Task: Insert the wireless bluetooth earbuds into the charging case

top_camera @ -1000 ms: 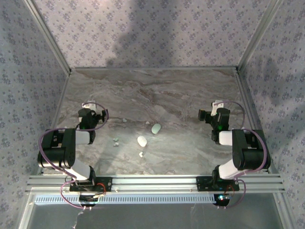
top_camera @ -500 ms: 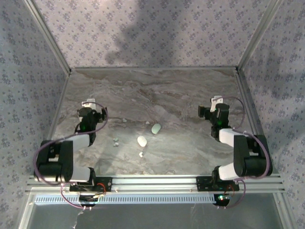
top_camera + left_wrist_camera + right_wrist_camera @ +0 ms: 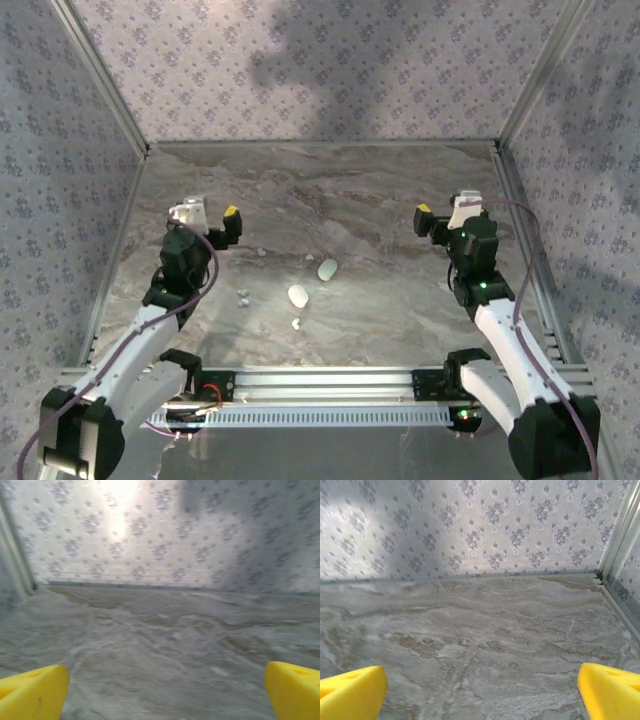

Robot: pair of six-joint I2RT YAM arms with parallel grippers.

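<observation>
Whitish earbuds [image 3: 243, 296], oval cases [image 3: 298, 295], left gripper [image 3: 210, 218] and right gripper [image 3: 445, 212] spread

Left arm [image 3: 130, 345]: the elbow, folded up over the near rail [image 3: 320, 382] a second ago, is now dropped past that rail into the bottom left corner of the top view. The forearm now stretches out long up the table [image 3: 380, 300]. The left gripper [image 3: 210, 215] stands a little farther up the table than before, and a yellow fingertip [image 3: 232, 212] has come into sight on its inner side.

Right arm [image 3: 510, 335]: the same change, mirrored. The elbow is down in the bottom right corner, the right gripper [image 3: 444, 212] is slightly farther out, and its yellow tip [image 3: 423, 209] is now showing.
</observation>
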